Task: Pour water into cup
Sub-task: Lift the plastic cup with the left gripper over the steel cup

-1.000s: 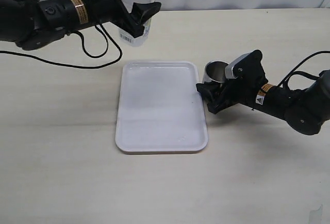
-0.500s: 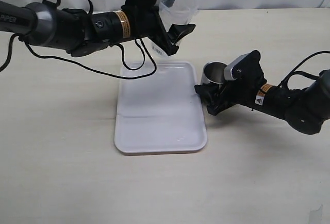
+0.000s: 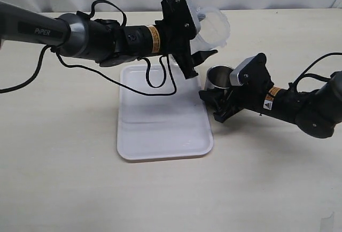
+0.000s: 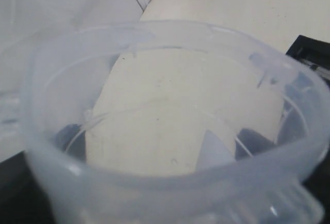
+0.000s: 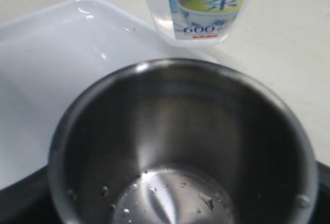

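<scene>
White tray (image 3: 160, 130) lies nearest. Just off its right edge is the steel cup (image 3: 218, 76), mouth up, with the right gripper (image 3: 214, 103) clamped round its base. A few drops (image 5: 170, 198) sit on the cup's floor. Beyond and higher is the container (image 3: 214, 26), pinched in the left gripper (image 3: 192, 29) and part-tipped. Its lip is not over the rim yet. My guess is the pour turns on bringing the lip over the cup's mouth.
</scene>
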`<move>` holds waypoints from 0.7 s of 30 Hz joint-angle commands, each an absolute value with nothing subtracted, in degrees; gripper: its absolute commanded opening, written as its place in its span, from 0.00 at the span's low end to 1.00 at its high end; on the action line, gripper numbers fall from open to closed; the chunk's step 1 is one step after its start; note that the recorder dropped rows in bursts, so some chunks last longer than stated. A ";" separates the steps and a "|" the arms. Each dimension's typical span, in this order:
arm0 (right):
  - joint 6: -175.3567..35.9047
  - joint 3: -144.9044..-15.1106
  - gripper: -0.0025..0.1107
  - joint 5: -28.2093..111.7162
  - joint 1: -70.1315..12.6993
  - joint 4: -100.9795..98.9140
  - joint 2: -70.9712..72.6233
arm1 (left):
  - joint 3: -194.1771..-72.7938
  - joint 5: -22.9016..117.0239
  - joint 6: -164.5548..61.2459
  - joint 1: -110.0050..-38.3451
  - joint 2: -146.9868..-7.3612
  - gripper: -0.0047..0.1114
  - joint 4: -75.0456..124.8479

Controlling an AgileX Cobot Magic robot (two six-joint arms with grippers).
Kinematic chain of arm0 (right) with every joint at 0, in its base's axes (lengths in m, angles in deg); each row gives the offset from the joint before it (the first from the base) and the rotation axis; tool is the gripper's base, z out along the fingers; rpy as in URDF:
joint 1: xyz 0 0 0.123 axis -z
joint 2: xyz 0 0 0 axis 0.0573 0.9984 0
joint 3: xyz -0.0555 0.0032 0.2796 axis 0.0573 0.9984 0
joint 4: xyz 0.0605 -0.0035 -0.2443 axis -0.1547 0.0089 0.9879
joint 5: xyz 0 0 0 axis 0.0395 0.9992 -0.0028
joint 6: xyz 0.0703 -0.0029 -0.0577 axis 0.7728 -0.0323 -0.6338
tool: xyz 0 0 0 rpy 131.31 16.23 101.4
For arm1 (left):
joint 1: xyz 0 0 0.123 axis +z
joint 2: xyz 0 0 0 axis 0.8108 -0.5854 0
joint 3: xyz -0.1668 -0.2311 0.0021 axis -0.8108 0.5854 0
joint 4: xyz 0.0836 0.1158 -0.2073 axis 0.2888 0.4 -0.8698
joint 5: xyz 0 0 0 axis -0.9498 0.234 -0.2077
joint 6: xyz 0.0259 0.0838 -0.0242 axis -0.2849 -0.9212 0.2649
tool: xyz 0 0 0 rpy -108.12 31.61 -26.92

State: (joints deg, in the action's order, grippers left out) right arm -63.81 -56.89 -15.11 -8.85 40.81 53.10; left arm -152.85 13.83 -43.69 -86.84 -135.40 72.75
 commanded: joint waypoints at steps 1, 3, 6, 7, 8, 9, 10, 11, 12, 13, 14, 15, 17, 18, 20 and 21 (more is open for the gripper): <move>-64.29 -57.20 0.06 -17.95 -8.73 41.42 52.78 | -153.53 12.93 -48.72 -87.04 -134.83 0.04 72.16; -63.74 -57.20 0.06 -18.84 -8.73 41.42 52.78 | -153.53 12.93 -49.87 -87.04 -134.83 0.04 72.16; -63.65 -57.20 0.06 -19.48 -8.73 42.06 52.78 | -153.53 12.93 -50.81 -87.04 -134.83 0.04 72.16; -63.65 -57.20 0.06 -19.48 -8.73 42.06 52.78 | -153.53 12.93 -50.95 -87.04 -134.83 0.04 72.16; -63.65 -57.20 0.06 -19.58 -8.73 42.06 52.78 | -153.53 12.93 -51.39 -87.04 -134.83 0.04 72.16; -63.65 -57.20 0.06 -19.58 -8.73 42.06 52.78 | -153.53 13.03 -51.96 -87.04 -134.83 0.04 72.16; -63.65 -57.20 0.06 -19.58 -8.73 42.06 52.78 | -153.53 13.17 -52.49 -87.04 -134.83 0.04 72.16; -63.65 -57.20 0.06 -19.58 -8.73 42.06 52.78 | -153.53 13.57 -53.04 -87.16 -134.83 0.04 72.16; -63.65 -57.20 0.06 -19.58 -8.73 42.06 52.78 | -153.53 13.82 -53.86 -87.16 -134.83 0.04 72.16; -63.65 -57.20 0.06 -19.58 -8.73 42.06 52.78 | -153.53 13.83 -54.77 -87.26 -134.83 0.04 72.16; -63.65 -57.20 0.06 -19.58 -8.73 42.06 52.78 | -153.53 13.99 -55.74 -87.25 -134.83 0.04 72.16; -63.65 -57.20 0.06 -19.58 -8.73 42.06 52.78 | -153.53 13.99 -56.46 -87.25 -134.83 0.04 72.16; -63.65 -57.20 0.06 -19.58 -8.73 42.06 52.78 | -153.53 13.99 -57.20 -87.50 -134.83 0.04 72.16; -63.65 -57.20 0.06 -19.51 -8.73 42.06 52.89 | -153.53 13.89 -58.10 -87.64 -134.83 0.04 72.16; -63.65 -57.20 0.06 -19.51 -8.73 42.06 52.89 | -153.53 13.89 -59.45 -88.06 -134.83 0.04 72.16; -63.65 -57.20 0.06 -19.51 -8.73 42.06 52.89 | -153.53 14.01 -60.55 -88.18 -134.83 0.04 72.16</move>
